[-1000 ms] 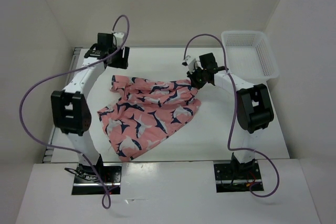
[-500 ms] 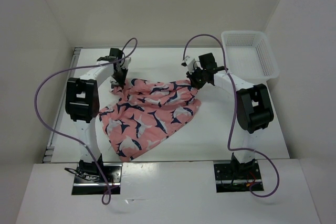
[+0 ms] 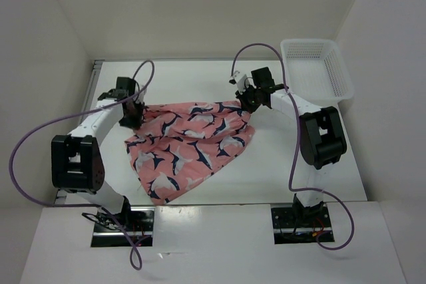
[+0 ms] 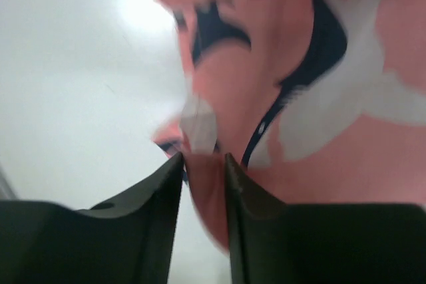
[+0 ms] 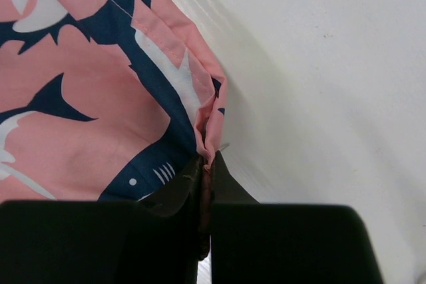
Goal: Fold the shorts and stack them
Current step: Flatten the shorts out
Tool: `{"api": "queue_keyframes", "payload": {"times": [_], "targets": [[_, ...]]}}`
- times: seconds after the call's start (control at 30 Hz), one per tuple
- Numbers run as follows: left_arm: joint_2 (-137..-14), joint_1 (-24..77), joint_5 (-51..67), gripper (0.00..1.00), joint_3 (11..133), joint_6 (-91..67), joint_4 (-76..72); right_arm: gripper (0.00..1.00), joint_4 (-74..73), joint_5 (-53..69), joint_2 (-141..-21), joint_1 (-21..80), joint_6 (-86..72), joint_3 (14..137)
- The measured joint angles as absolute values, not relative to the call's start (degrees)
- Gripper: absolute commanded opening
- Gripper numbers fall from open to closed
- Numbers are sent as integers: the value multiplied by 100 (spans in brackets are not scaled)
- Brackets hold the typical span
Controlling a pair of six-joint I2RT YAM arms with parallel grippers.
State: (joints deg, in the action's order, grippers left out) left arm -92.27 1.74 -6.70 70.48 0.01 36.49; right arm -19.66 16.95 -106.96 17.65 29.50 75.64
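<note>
White table, shorts pinched by right pincer, left pincer opening, basket apart

The shorts lie mid-table; left gripper at their far-left corner, right gripper at far-right; basket far right

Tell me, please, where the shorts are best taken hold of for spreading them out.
At the two far corners of the shorts, one from each outer side: the far edge runs nearly straight between them, while the near part lies rumpled. The left gripper is opening and the right gripper pinches there.
</note>
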Motion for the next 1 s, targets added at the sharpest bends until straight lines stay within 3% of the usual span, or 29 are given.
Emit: {"api": "queue_keyframes", "payload": {"times": [0.03,0.07,0.23,0.47,0.8,1.0], "targets": [[-9124,174,-652,45,6709,-8,3682,0,-1966,1693,-10696,1776,2952,7564],[-9122,180,-635,56,6464,-5,3763,0,-1968,1691,-10696,1800,2952,7568],[-9365,139,-707,66,6134,-3,4204,0,-1970,1693,-10698,1927,2952,7612],[-9603,45,-980,68,8027,-19,3378,0,-1959,1693,-10715,1938,2954,7662],[-10101,119,-823,76,7369,-16,3310,0,-1962,1686,-10801,1953,3035,7747],[-10742,163,-956,76,7843,-16,2950,0,-1968,1673,-10947,1953,3059,7876]]}}
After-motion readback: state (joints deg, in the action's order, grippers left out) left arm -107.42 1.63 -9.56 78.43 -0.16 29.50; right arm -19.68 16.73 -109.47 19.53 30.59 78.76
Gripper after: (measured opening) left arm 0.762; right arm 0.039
